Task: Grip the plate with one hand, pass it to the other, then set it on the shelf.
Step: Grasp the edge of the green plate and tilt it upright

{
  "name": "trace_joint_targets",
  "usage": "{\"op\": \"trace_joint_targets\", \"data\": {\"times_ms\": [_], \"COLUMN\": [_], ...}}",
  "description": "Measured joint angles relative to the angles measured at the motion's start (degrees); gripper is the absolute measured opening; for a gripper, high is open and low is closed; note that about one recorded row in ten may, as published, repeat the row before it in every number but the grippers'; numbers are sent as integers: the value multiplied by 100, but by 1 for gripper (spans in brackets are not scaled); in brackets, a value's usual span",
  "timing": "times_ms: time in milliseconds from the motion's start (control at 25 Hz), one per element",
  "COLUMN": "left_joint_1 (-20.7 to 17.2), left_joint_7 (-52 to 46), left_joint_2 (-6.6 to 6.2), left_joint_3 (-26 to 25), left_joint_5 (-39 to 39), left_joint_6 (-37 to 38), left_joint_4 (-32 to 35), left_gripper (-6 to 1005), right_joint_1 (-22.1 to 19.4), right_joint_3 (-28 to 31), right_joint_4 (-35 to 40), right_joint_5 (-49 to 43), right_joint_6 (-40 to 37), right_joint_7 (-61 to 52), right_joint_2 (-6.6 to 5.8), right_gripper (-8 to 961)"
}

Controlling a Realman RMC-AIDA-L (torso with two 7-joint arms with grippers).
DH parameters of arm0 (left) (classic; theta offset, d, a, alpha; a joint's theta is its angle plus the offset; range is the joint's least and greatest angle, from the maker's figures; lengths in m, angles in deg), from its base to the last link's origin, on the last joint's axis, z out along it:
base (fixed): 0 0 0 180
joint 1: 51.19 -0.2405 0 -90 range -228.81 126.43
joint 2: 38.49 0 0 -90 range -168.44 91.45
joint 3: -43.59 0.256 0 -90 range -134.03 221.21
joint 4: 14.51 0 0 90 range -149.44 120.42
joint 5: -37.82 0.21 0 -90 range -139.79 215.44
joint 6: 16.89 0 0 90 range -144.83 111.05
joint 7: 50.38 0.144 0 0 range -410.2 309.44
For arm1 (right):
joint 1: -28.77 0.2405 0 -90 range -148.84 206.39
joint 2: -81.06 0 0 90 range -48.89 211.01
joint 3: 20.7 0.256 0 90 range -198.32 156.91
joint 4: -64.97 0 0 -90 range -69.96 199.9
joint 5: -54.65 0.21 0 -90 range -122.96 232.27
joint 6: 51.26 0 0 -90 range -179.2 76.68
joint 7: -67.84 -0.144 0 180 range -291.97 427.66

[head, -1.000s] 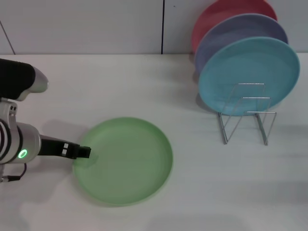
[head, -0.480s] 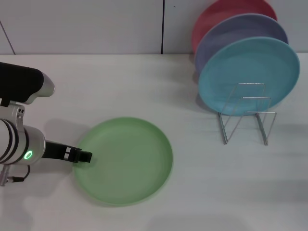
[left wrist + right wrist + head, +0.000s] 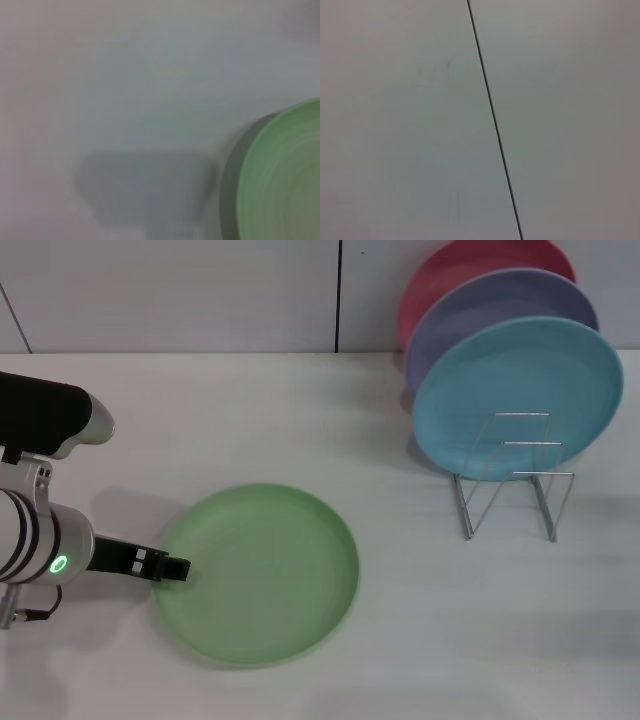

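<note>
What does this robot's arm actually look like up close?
The left arm is a silver-white cylinder with black bands and a glowing green ring light. It ends in a slim black left gripper with small white markings. A thin black cable hangs beneath.

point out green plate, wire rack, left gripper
green plate (image 3: 265, 575), head view, centre of its flat face
wire rack (image 3: 515, 480), head view, front upright loops
left gripper (image 3: 176, 567), head view, tip at the plate's rim

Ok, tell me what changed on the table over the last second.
The left gripper dropped slightly lower in the head view at the left rim of the large round pale green matte plate, and its arm's upper black section swung further in. The plate lies flat where it was. The thin silver wire dish rack and its plates are unchanged.
</note>
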Motion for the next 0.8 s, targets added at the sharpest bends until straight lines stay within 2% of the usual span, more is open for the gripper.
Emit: {"op": "trace_joint_targets", "data": {"times_ms": [400,800], "left_joint_1": [46,234], "left_joint_7": [-21,-195], "left_joint_2": [4,9], "left_joint_3": [131,286], "left_joint_5": [79,282], "left_joint_6": [-58,-188], "left_joint_4": [15,108], "left_gripper": [828,654], "right_joint_1": [2,5], "right_joint_3": [0,-1], "right_joint_4": [0,0], "right_joint_5": [0,0], "right_joint_6": [0,54], "right_joint_7": [0,9], "right_joint_2": [0,-4], "right_gripper": [823,823]}}
